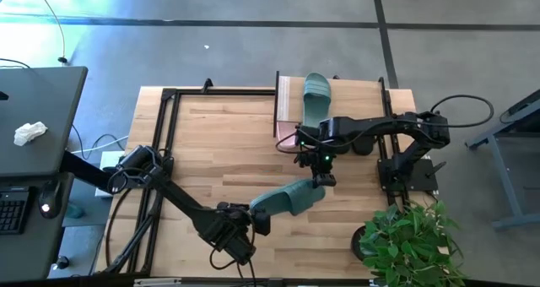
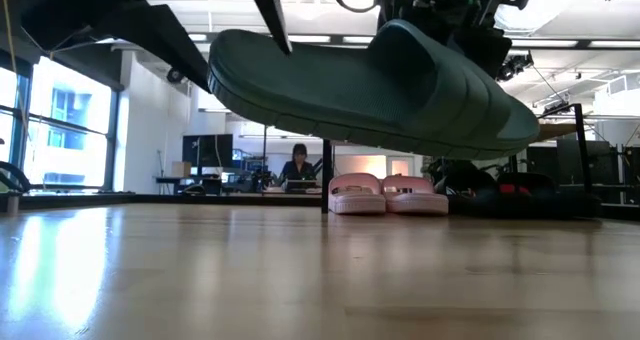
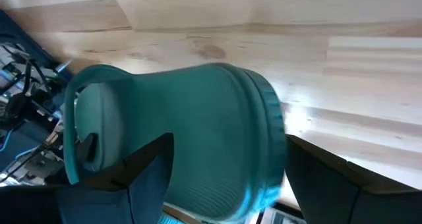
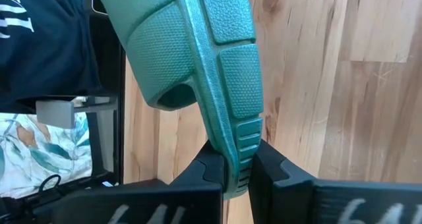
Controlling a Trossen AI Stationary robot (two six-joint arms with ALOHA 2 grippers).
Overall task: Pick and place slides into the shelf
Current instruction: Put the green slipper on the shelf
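We see a teal sandal [image 1: 291, 197] held clear above the table [image 1: 219, 143]: the left gripper [image 1: 253, 215] stands spread wide around its heel end, and the right gripper [image 4: 239, 174] is clamped on its toe rim. Farther back, two pink sandals [image 2: 388, 194] sit under the shelf [image 1: 354, 93]; another teal sandal [image 1: 315, 97] lies on top.

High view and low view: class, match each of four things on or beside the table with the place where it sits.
Things:
1. teal-green rubber slide nearer the left arm
2. second teal-green rubber slide
3. two pale pink rubber slides
4. leafy green plant

Places:
A. side by side on the wooden table
B. on the light wooden shelf top
C. in the air, pinched between the fingers of the right gripper
D. beside the table's corner

Pairs: 1-C, 2-B, 3-A, 4-D
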